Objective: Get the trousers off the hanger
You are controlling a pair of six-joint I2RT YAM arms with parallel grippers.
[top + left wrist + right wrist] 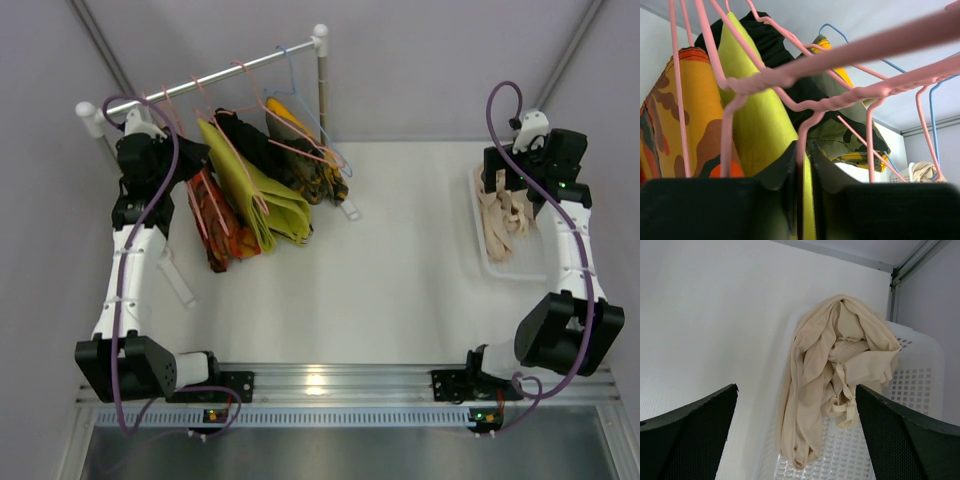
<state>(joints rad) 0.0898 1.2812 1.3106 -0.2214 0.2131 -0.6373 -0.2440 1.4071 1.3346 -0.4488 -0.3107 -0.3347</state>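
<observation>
Your left gripper [801, 150] has its jaws nearly together around a pink hanger [765, 77] wire; you cannot tell whether they pinch it. The orange-red patterned trousers [685, 115] hang just beside it, crowded among other clothes on the rail [200, 85]. Your right gripper [796, 387] gapes wide above the beige trousers [840, 355], heaped in the white basket [917, 370] near the table [400, 270]'s right edge.
</observation>
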